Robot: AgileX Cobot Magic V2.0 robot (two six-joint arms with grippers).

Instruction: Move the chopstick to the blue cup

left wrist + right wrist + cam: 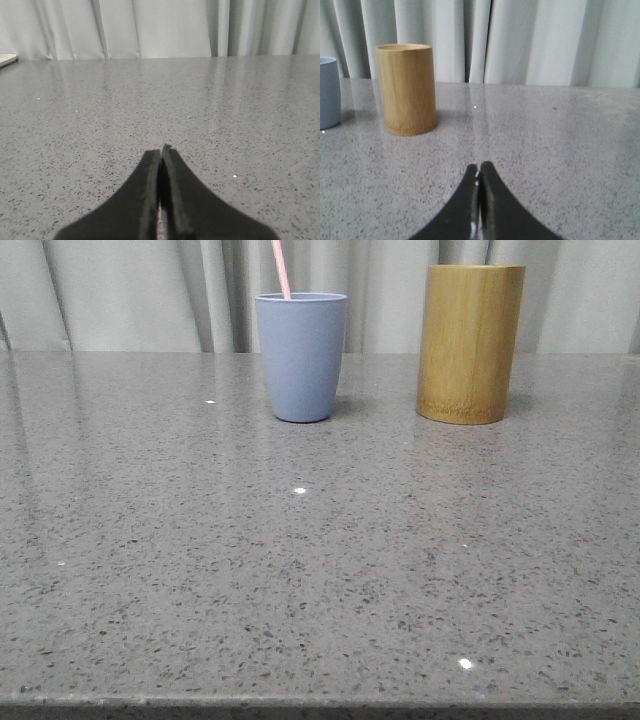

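The blue cup [301,356] stands upright at the back middle of the grey table. A pale pink chopstick [281,268] sticks out of its top, leaning left; its lower part is hidden inside the cup. The cup's edge also shows in the right wrist view [328,92]. My left gripper [160,151] is shut and empty over bare table. My right gripper [479,167] is shut and empty, short of the bamboo cylinder. Neither gripper shows in the front view.
A taller tan bamboo cylinder [470,343] stands right of the blue cup; it also shows in the right wrist view [407,89]. A grey curtain [130,290] hangs behind the table. A pale flat object [7,60] lies at the table's far edge in the left wrist view.
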